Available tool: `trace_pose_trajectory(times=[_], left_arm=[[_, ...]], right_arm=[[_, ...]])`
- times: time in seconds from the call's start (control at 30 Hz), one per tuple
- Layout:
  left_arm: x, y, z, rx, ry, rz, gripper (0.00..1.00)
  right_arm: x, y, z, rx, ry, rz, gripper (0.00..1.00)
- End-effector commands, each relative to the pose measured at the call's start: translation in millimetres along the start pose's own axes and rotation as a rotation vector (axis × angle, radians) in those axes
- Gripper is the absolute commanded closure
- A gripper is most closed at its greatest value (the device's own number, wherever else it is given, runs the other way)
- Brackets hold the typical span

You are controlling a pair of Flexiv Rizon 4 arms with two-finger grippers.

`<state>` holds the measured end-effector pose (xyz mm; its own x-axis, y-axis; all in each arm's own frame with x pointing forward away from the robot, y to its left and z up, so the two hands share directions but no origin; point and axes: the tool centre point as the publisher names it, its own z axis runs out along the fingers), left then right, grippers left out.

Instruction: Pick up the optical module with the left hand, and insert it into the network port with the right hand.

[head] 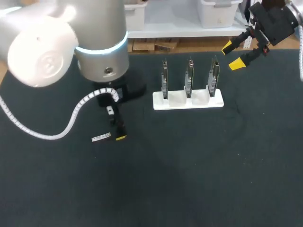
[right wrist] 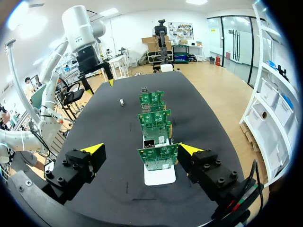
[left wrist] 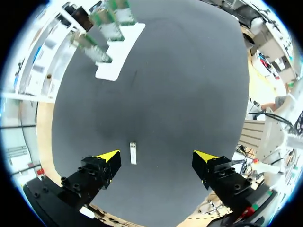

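The optical module (head: 101,137) is a small silver strip lying flat on the black mat, left of the rack. My left gripper (head: 115,130) hangs well above the mat beside it, open. In the left wrist view the module (left wrist: 133,152) lies between the fingers of the left gripper (left wrist: 156,157), nearer one fingertip (left wrist: 108,156), untouched. My right gripper (head: 233,55) is open and empty, held high behind the rack's right end. In the right wrist view the nearest circuit board (right wrist: 158,157) stands ahead of the right gripper (right wrist: 141,149); the module (right wrist: 122,102) lies far beyond.
A white rack (head: 188,100) holds three upright green circuit boards (head: 189,78) with ports, mid-table. My left arm's big grey body (head: 71,38) and its white cable (head: 42,135) cover the table's far left. Black mat (head: 189,170) spreads in front.
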<state>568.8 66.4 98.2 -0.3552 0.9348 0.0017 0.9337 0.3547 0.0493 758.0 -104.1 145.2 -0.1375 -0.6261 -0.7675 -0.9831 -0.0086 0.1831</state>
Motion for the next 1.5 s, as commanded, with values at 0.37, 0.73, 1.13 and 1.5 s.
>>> trace_pose_trajectory(times=[0.37, 0.73, 1.13, 1.5], left_arm=[[41.5, -9.7, 32, -0.032, -0.031, 0.028, 0.00], [58.1, 7.3, 58, -0.021, -0.045, -0.008, 0.00], [53.6, 34.0, 74, -0.029, -0.029, 0.010, 0.00], [49.3, 46.4, 94, -0.001, -0.043, 0.001, 0.00]], right_arm=[[0, 2, 0, 0.005, 0.000, -0.001, 0.00], [0, 2, 0, 0.005, 0.000, -0.001, 0.00], [0, 2, 0, 0.005, 0.000, -0.001, 0.00], [0, 2, 0, 0.005, 0.000, -0.001, 0.00]])
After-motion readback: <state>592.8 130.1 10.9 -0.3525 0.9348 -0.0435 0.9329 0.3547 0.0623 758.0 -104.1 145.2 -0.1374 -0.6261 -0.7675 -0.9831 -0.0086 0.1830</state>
